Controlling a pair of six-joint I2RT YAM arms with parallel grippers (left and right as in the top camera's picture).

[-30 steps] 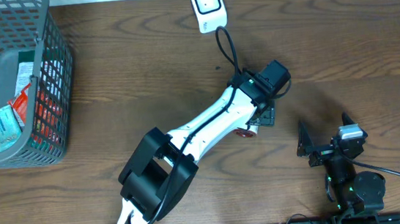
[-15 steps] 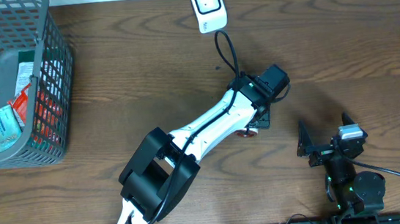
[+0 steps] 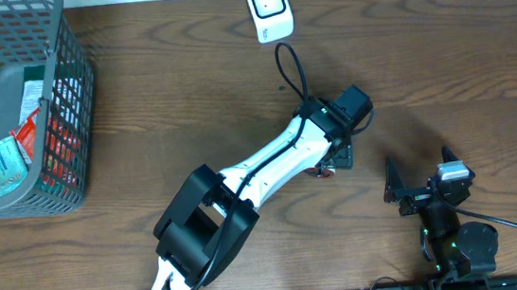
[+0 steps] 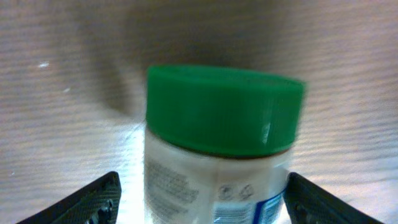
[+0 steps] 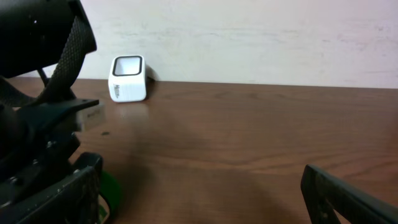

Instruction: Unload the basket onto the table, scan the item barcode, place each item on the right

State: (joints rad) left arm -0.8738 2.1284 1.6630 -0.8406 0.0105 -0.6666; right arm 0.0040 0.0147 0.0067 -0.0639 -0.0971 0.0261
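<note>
A white jar with a green lid (image 4: 224, 109) and a printed label lies on the wooden table. My left gripper (image 4: 202, 186) is open, with one finger on each side of the jar. A strip of bare table shows between its left finger (image 4: 93, 202) and the jar. From overhead the left gripper (image 3: 336, 157) covers nearly all of the jar, leaving only a red edge (image 3: 318, 171) in sight. The white scanner (image 3: 267, 8) stands at the table's far edge. Near the front right, my right gripper (image 3: 420, 172) is open and empty.
A grey mesh basket (image 3: 64, 97) holding several packets sits at the far left. The scanner (image 5: 127, 79) stands against the pale wall in the right wrist view. The jar's green lid (image 5: 109, 190) shows beside the left arm there.
The left gripper's head has shifted slightly over the jar, and less of the red edge shows now. The right arm has not moved.
</note>
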